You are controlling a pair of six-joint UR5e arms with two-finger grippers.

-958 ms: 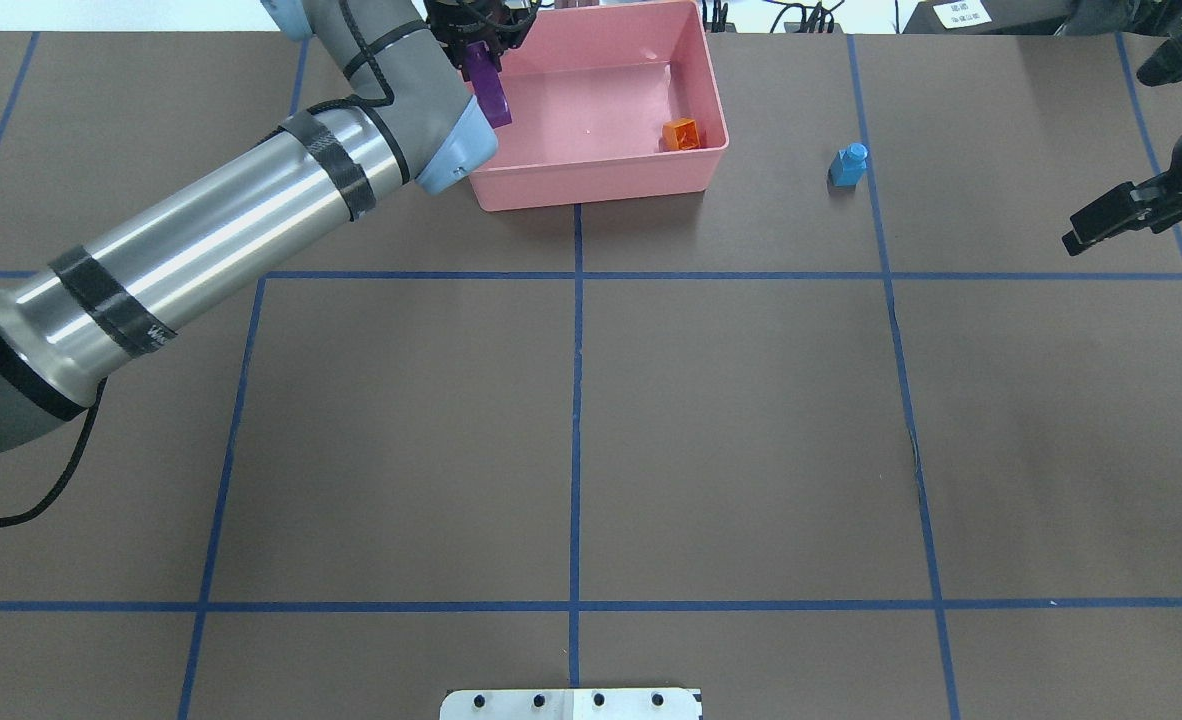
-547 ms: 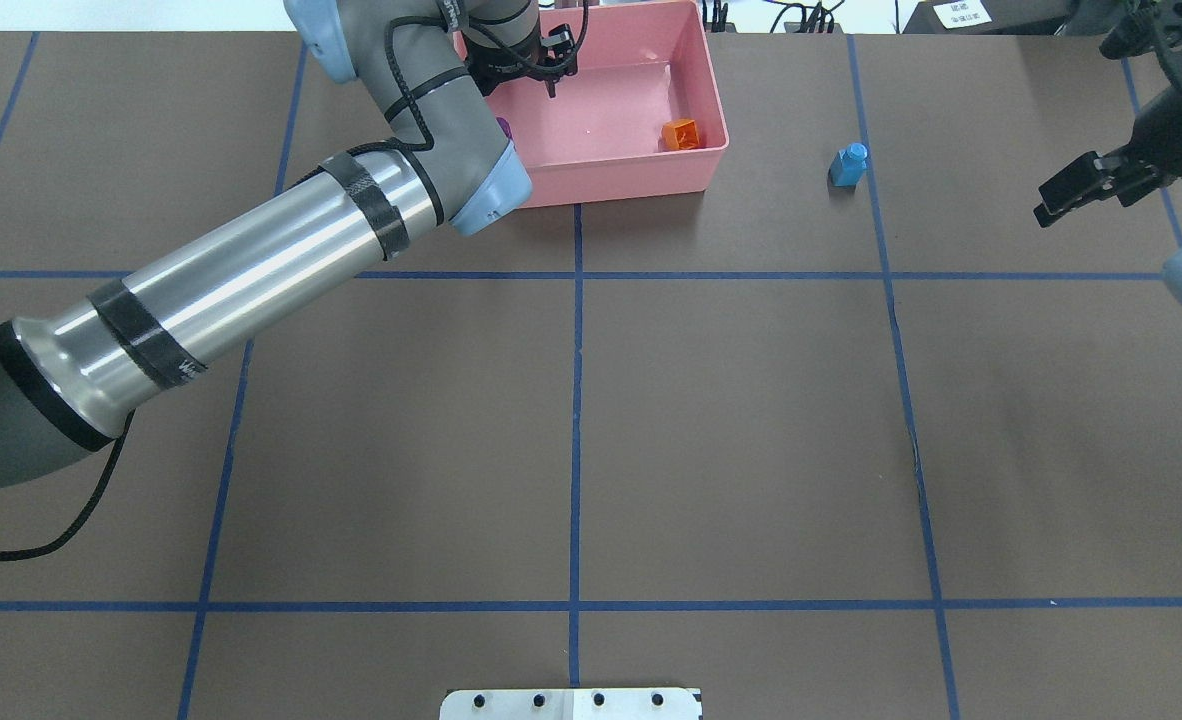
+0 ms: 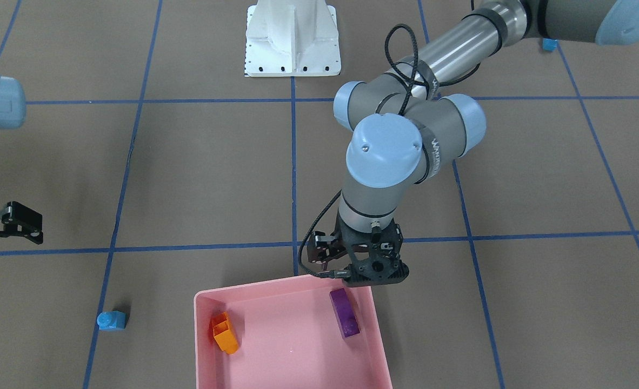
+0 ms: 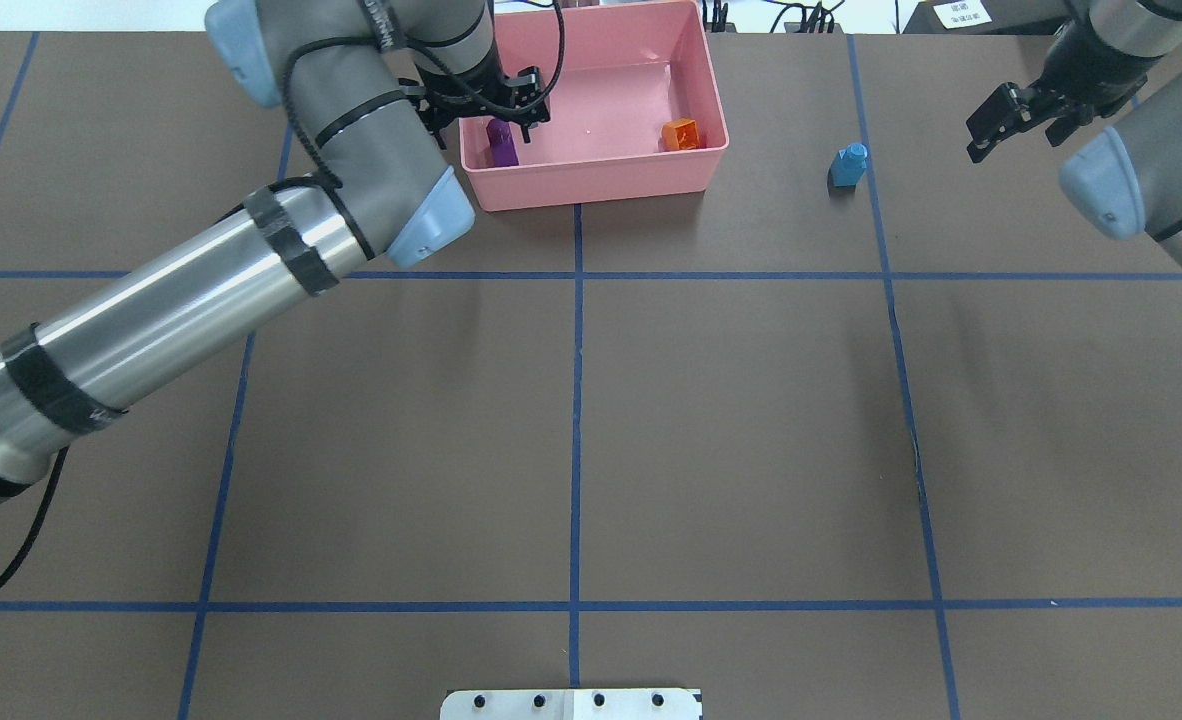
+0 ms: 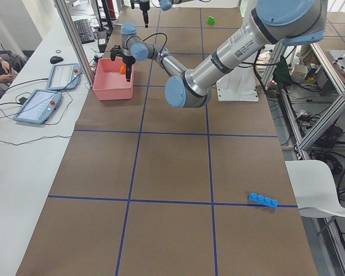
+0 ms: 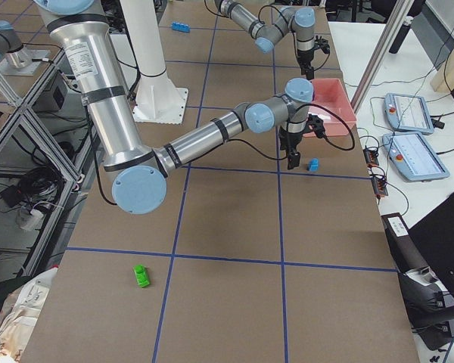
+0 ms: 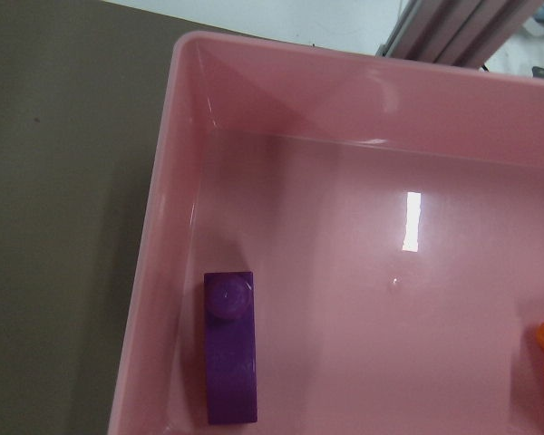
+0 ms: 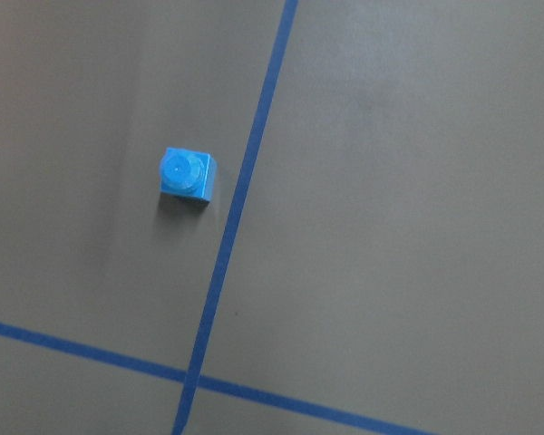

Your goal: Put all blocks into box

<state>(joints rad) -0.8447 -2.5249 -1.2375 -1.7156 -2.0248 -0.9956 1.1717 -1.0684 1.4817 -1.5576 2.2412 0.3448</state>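
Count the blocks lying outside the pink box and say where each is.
3. The small blue block sits on the table just right of the box; the long blue block lies near the table's left end; the green block near its right end.

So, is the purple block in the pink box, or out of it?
In: the purple block lies on the floor of the pink box, beside one wall, with nothing gripping it.

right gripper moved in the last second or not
Yes. Overhead, the right gripper has shifted left and up-frame, nearer the blue block, which stayed put.
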